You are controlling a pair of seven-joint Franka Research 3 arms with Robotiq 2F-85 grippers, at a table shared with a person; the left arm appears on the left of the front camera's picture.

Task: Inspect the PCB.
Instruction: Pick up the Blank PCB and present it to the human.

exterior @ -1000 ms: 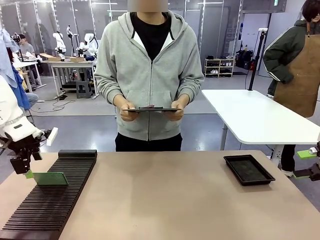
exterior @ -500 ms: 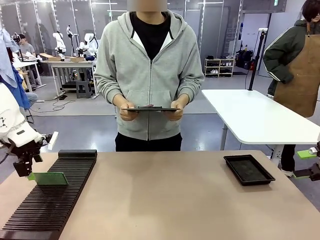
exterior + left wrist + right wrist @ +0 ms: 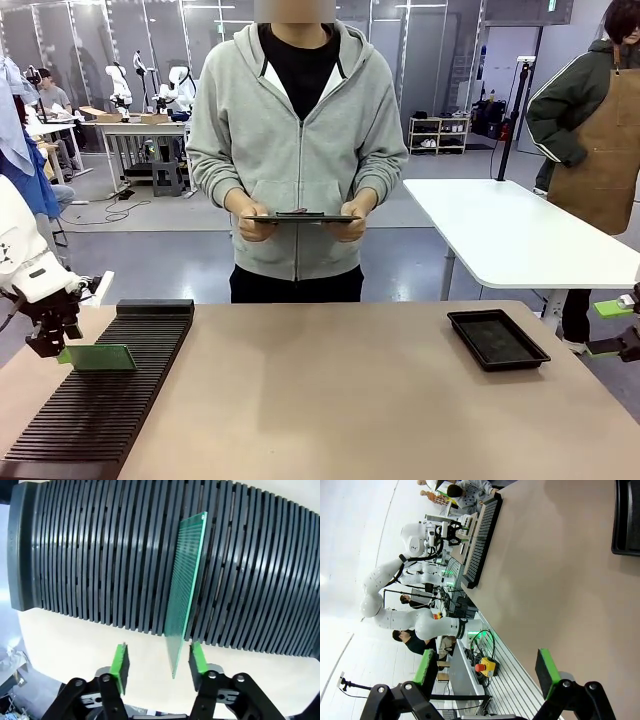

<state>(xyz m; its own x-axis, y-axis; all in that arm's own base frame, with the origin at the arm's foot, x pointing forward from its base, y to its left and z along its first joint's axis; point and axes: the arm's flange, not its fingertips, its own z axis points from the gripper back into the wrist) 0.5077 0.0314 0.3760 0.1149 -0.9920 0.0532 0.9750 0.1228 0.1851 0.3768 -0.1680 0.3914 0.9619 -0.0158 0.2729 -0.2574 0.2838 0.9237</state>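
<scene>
One thin mint-green rectangular PCB (image 3: 186, 585) stood on edge in a slot of the black ribbed plastic rack (image 3: 75, 555) at the table's left. Left gripper (image 3: 159, 652) jaws were released, straddling the board's end without clamping. Right gripper (image 3: 486, 660), beyond the table's right edge, was spread wide, empty. Far-side person held a dark flat tablet (image 3: 300, 217)

The rack (image 3: 110, 390) lies along the left side of the bench (image 3: 330, 410); the PCB (image 3: 100, 357) stands on edge in its slots, with the left gripper (image 3: 52, 346) at the board's left end. The tray (image 3: 497, 340) lies far right on the bench, and the right gripper (image 3: 607, 328) sits beyond the bench's right edge. A person (image 3: 298, 150) stands behind the bench, centred.
</scene>
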